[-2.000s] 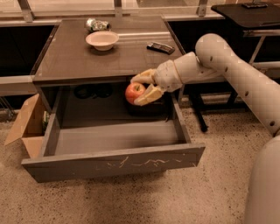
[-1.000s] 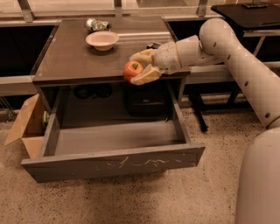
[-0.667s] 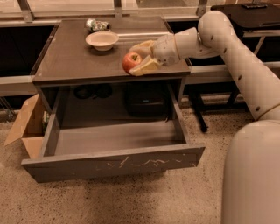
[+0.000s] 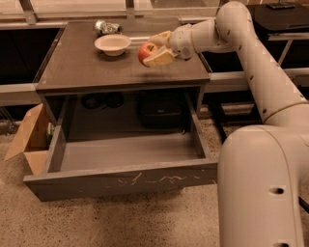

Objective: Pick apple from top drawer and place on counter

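Observation:
The red apple [image 4: 146, 52] with yellowish patches is held in my gripper [image 4: 155, 48], whose pale fingers [image 4: 159, 58] are shut on it. It hangs just above the dark grey-brown counter [image 4: 87, 67], right of its middle. The top drawer [image 4: 120, 179] is pulled fully open below; its scratched grey front faces me and the inside that shows holds black things at the back. My white arm reaches in from the right.
A pale shallow bowl [image 4: 112, 44] sits on the counter left of the apple, with a shiny metal object [image 4: 106, 26] behind it. A brown cardboard box [image 4: 30, 137] stands left of the drawer. A black desk [image 4: 280, 12] is at the back right.
My gripper has lifted the apple up out of the drawer and carried it back over the counter.

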Controlling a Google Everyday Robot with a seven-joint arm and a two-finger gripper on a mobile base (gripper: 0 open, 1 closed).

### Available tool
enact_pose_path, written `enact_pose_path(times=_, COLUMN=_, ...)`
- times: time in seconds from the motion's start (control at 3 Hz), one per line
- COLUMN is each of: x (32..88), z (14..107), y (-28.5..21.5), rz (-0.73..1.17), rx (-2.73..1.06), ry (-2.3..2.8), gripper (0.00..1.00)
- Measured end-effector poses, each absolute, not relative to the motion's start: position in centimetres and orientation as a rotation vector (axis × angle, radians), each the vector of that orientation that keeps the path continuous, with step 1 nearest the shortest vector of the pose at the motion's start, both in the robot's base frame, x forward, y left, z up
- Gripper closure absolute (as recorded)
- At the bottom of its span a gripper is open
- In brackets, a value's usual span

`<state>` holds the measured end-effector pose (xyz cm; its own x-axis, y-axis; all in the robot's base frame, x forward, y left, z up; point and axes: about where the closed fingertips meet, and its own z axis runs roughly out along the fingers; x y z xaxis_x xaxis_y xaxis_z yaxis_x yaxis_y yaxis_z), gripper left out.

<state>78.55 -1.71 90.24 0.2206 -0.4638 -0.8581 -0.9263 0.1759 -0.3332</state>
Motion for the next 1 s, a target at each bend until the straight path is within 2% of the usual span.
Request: enact_pose_path(times=1.0, x=82.8, z=87.5, y=-2.8, rz=0.583, rx=-1.328, ry=1.543, gripper=1.00)
